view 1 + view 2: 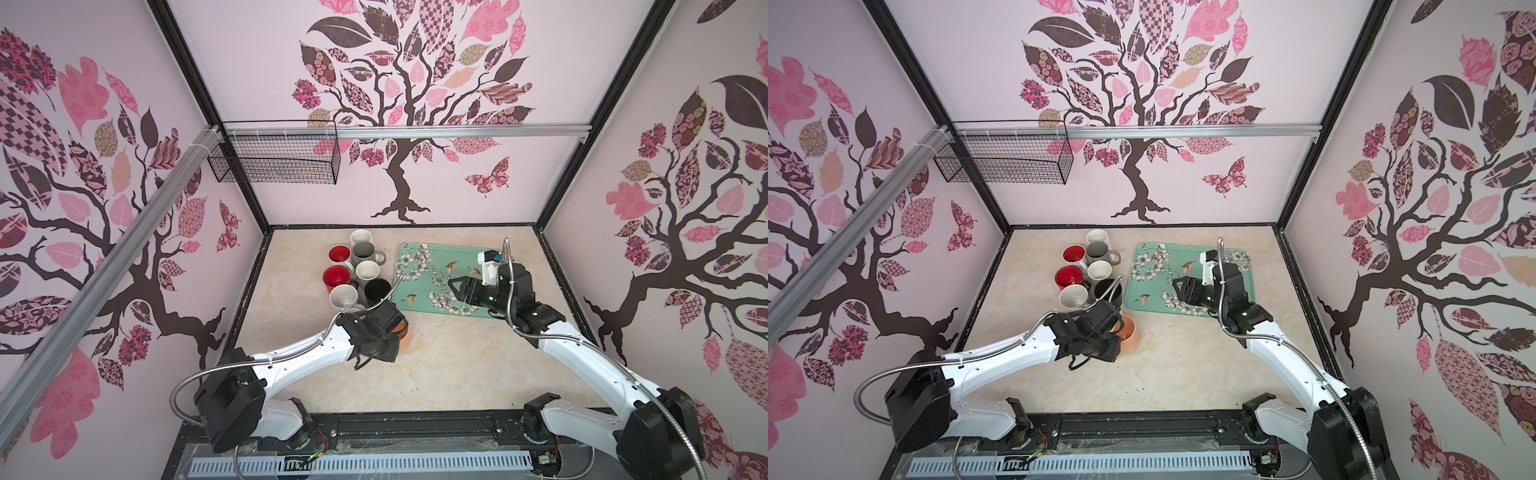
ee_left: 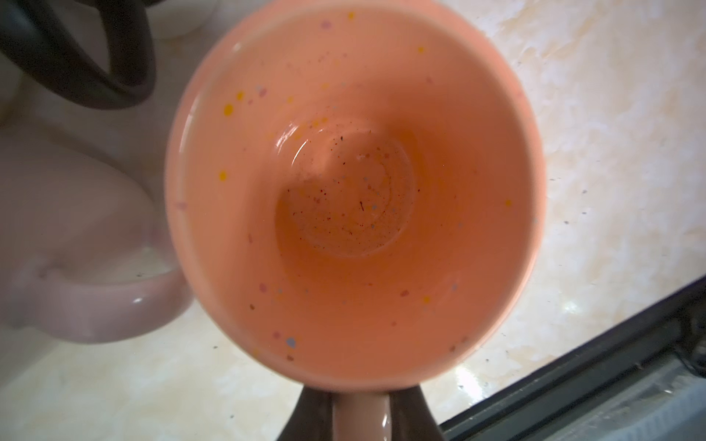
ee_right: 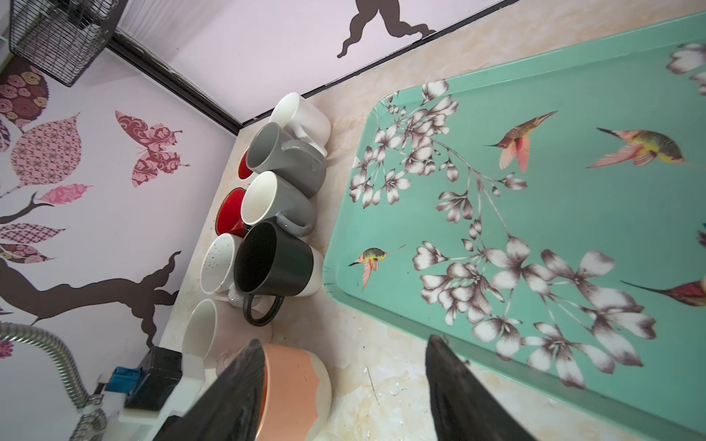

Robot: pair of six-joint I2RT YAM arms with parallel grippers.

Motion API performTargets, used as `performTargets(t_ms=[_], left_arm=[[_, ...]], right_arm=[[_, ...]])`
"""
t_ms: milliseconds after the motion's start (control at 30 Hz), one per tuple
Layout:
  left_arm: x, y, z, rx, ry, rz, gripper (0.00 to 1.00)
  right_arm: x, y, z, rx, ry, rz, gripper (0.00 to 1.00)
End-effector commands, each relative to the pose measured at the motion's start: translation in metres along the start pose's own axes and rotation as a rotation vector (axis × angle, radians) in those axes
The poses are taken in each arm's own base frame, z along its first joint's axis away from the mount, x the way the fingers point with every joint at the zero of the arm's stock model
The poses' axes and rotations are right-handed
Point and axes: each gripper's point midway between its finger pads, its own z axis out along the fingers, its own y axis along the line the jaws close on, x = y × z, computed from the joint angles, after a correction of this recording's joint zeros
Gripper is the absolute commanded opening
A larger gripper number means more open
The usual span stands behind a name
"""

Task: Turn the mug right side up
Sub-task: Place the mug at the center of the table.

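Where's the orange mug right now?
In both top views the orange mug is upright just in front of the mug cluster, left of the teal tray, its handle pinched by the left end effector.

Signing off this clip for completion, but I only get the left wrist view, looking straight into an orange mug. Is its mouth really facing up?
Observer: Yes. In a top view the orange mug has its mouth up. Whether its base touches the table I cannot tell.
Operator: Is the right arm on it too?
Observer: No. The right gripper hangs open over the teal tray, with nothing between its fingers.
Operator: Any other mug upside down?
Observer: None that I can see. The other mugs, grouped beside it, all show their mouths upward.
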Motion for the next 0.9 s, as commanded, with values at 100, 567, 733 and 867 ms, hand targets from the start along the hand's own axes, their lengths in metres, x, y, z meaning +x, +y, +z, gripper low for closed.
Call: performTargets(t_ms=[100, 567, 733, 867], left_arm=[[-0.044, 0.016, -0.012, -0.182, -0.099, 0.087, 0.00], [-0.051, 0.020, -0.011, -0.234, -0.092, 0.103, 0.32], [-0.055, 0.018, -0.025, -0.215, -0.124, 0.103, 0.41], [-0.060, 0.015, -0.042, -0.198, -0.146, 0.112, 0.43]], right_arm=[[-0.019, -0.001, -0.018, 0.068, -0.058, -0.097, 0.71], [-0.046, -0.020, -0.040, 0.256, -0.142, -0.251, 0.85], [-0.062, -0.046, -0.054, 0.431, -0.205, -0.295, 0.97], [-0.070, -0.068, -0.058, 0.549, -0.224, -0.304, 1.00]])
